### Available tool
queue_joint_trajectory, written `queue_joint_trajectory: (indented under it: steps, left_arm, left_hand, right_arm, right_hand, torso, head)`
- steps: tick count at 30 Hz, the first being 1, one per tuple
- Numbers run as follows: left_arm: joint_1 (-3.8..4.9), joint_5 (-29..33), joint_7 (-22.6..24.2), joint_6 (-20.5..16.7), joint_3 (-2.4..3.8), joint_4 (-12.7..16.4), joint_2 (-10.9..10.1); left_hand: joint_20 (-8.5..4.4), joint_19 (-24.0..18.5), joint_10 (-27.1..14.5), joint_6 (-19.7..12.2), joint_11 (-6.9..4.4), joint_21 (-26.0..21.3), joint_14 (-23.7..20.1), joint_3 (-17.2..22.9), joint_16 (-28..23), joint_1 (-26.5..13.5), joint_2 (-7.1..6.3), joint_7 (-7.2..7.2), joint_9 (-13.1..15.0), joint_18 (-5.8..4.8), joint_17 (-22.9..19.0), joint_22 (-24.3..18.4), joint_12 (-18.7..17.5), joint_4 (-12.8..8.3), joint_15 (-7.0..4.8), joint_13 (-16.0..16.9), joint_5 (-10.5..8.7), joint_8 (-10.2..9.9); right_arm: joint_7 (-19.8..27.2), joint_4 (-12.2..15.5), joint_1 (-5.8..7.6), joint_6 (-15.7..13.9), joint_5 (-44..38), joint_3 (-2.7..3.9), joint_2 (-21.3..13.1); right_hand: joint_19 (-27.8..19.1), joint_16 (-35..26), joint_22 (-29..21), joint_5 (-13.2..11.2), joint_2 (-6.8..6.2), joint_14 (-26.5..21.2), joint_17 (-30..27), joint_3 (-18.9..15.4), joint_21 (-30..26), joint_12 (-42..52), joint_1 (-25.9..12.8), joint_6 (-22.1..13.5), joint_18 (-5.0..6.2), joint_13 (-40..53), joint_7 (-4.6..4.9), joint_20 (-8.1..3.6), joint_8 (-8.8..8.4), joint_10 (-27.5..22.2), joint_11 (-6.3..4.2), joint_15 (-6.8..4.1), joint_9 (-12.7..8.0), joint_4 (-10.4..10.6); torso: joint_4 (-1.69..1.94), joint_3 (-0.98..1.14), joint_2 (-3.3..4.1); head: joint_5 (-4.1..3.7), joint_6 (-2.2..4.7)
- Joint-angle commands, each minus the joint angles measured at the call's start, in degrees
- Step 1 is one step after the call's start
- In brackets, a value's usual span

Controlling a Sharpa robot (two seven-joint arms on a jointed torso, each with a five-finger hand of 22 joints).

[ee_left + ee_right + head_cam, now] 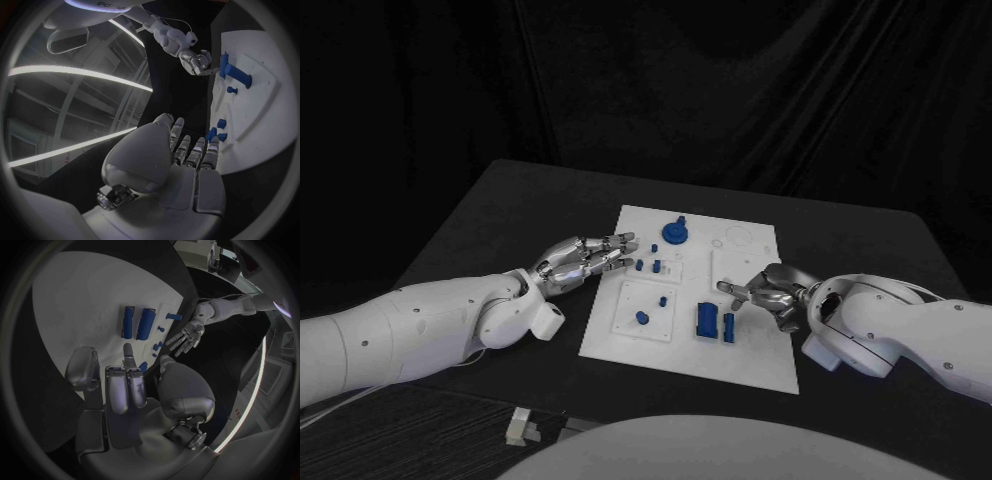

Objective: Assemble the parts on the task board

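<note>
The white task board [759, 355] lies mid-table. On it are a round blue part [676, 233] at the far side, small blue pegs [653, 265] near the left edge, another blue piece [642, 317], and two blue blocks [708, 322] lying flat toward the front. My left hand [581, 262] reaches over the board's left edge, its straight fingers [195, 150] close to the small pegs [212, 134] and holding nothing. My right hand [764, 295] hovers at the board's right side, just right of the blocks [145, 323]. Its fingers [128, 377] and thumb are apart, nothing between them.
The board rests on a black table [516, 215] with black curtains behind. A small white object [521, 427] lies near the table's front left edge. Bare tabletop lies left of and behind the board.
</note>
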Motion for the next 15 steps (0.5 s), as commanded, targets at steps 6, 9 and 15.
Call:
queue_joint_trajectory:
  steps: [6,9,15]
  left_arm:
    - [-0.08,0.3,1.1,0.4,0.05,0.2,-0.1]
    - [-0.08,0.3,1.1,0.4,0.05,0.1,-0.1]
    - [-0.09,0.3,1.0,0.5,0.05,0.0,0.0]
  left_hand:
    - [-0.16,-0.1,-0.1,0.0,0.56,-0.3,0.4,1.8,1.1,0.2,-1.02,0.06,0.5,-0.84,0.6,-0.2,1.4,-0.2,0.32,0.3,0.81,0.7]
    - [-0.16,-0.1,-0.1,0.0,0.56,-0.3,0.4,1.8,1.1,0.2,-1.02,0.06,0.5,-0.84,0.6,-0.2,1.4,-0.2,0.32,0.3,0.81,0.7]
    - [-0.15,-0.1,-0.1,0.0,0.60,-0.3,0.4,1.9,1.1,0.2,-1.05,0.09,0.5,-0.83,0.6,-0.2,1.4,-0.2,0.32,0.3,0.81,0.7]
  right_arm:
    - [-1.8,0.4,-0.38,3.2,-0.7,0.01,0.2]
    - [-2.1,0.5,-0.48,3.6,-0.7,0.01,0.2]
    - [-2.5,0.5,-0.83,4.3,-0.7,0.01,0.3]
  right_hand:
    - [0.5,0.7,9.2,-0.3,2.10,5.1,11.9,-1.8,0.8,-0.1,-0.1,0.4,0.18,14.8,-0.24,0.34,-0.57,6.0,0.06,0.15,-0.9,-0.2]
    - [0.5,0.6,9.2,-0.2,2.28,5.1,11.8,-2.0,0.8,-0.1,0.0,0.6,0.19,14.8,-0.29,0.35,-0.51,6.0,0.03,0.13,-1.0,-0.2]
    - [0.4,0.6,9.2,0.3,2.68,5.1,11.7,-2.3,0.8,-0.1,0.4,1.1,0.22,14.8,-0.36,0.34,-0.47,6.0,-0.03,0.08,-1.3,-0.3]
  torso:
    - [-0.02,-0.03,-0.02]
    - [-0.02,-0.02,-0.01]
    - [0.03,0.00,-0.05]
  head:
    - [0.23,0.00]
    - [0.18,0.00]
    - [0.11,0.00]
